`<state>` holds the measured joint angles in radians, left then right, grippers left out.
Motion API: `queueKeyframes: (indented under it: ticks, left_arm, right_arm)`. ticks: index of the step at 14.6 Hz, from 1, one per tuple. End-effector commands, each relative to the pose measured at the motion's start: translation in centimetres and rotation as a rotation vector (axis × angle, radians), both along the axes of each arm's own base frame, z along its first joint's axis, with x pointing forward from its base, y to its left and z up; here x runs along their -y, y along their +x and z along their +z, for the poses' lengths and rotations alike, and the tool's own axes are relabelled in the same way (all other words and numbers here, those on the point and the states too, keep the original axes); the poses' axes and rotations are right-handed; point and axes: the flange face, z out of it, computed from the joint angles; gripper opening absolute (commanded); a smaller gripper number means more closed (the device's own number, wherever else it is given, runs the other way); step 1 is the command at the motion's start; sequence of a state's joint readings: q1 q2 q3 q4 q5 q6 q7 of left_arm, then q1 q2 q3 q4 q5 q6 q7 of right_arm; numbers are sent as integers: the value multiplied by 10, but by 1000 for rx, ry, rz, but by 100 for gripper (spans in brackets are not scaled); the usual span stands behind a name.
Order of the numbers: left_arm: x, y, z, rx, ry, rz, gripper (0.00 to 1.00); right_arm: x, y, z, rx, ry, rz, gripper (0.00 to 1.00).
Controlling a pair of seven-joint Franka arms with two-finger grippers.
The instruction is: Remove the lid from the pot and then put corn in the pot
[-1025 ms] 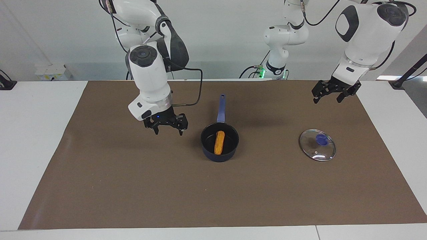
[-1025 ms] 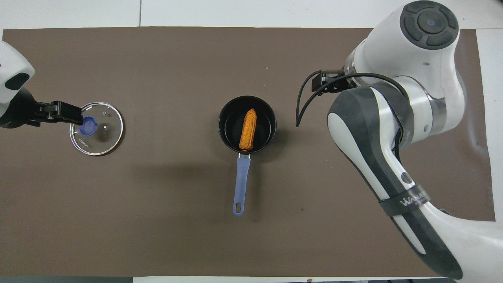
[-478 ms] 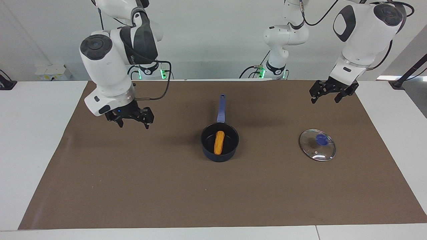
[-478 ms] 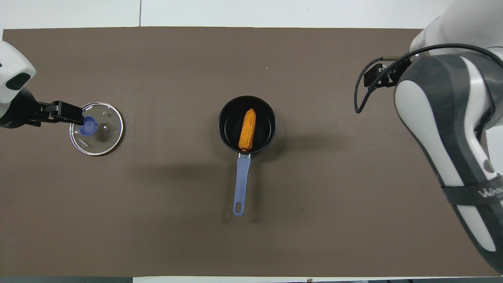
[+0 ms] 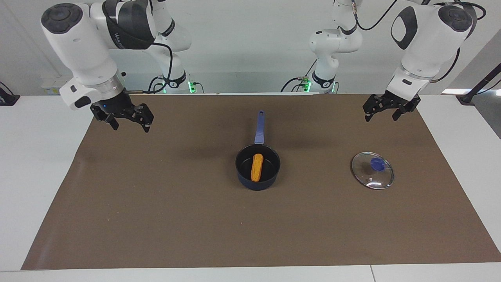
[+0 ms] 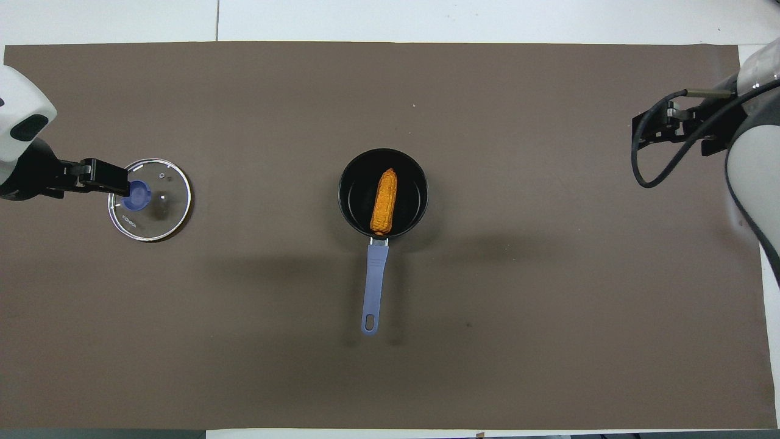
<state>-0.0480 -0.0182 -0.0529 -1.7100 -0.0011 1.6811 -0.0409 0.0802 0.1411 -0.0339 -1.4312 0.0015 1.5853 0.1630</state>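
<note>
- Now the pot [image 5: 258, 167] stands on the brown mat [image 5: 156, 219] around the middle of the tabletop [image 5: 35, 156], uncovered, its long blue handle [image 5: 259, 127] pointing toward the robots.
- The corn [image 5: 257, 167] lies inside the pot, lengthwise in line with the handle, tapered end pointing away from the robots.
- The lid [image 5: 372, 170] lies flat on the mat toward the left arm's end of the tabletop, well apart from the pot, blue knob [image 5: 377, 163] upward.
- The left pincer [image 5: 385, 111] hangs in the air over the mat, roughly above the lid, fingers spread and holding nothing.
- The right pincer [image 5: 129, 120] is raised over the mat's edge at the right arm's end, well apart from the pot, fingers spread, empty.
</note>
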Motion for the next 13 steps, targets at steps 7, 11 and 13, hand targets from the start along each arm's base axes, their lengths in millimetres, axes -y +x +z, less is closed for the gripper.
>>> queueKeyframes:
  ticks: [7, 11, 13]
  left_arm:
    - [0, -11, 2, -11, 11, 5, 100]
    - [1, -11, 1, -14, 12, 4, 100]
    - [1, -11, 1, -14, 12, 4, 100]
  right_arm:
    - [28, -51, 9, -70, 15, -14, 100]
    - [37, -49, 6, -55, 13, -3, 100]
    - [43, -51, 4, -62, 15, 12, 100]
